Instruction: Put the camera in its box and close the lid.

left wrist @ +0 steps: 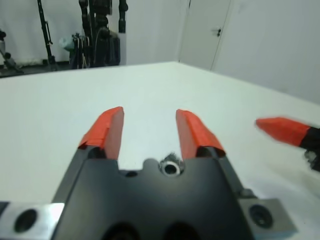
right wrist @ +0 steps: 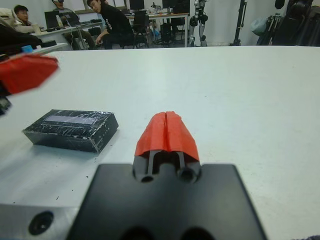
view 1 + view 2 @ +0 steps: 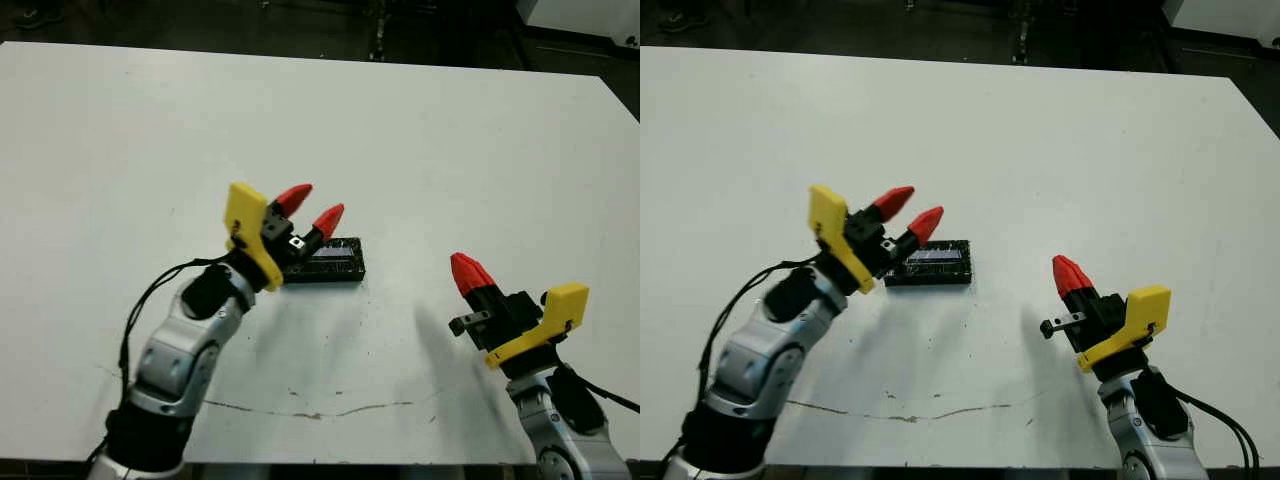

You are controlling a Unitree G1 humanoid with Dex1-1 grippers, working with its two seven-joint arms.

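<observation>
**Lid on box; both grippers off it**

Landmark: black lid (image 3: pixel 930 264), lying flat on white table (image 3: pixel 1090 150), approx. mid-table. It is glossy w/ a silvery reflective strip on top. Right wrist view shows it as a closed block w/ dark sides; white box and camera not visible, presumably underneath – cannot confirm.

Left gripper (image 3: pixel 908 213): raised just beside lid's left end, fingers spread apart, nothing between them, tips pointing over the lid. No contact visible.

Right gripper (image 3: pixel 1068 274): well apart to lid's right, nearer the robot. Fingers pressed together, tips meeting, holding nothing.

Beyond table, right wrist view: people seated at desks (image 2: pixel 107 22).
</observation>
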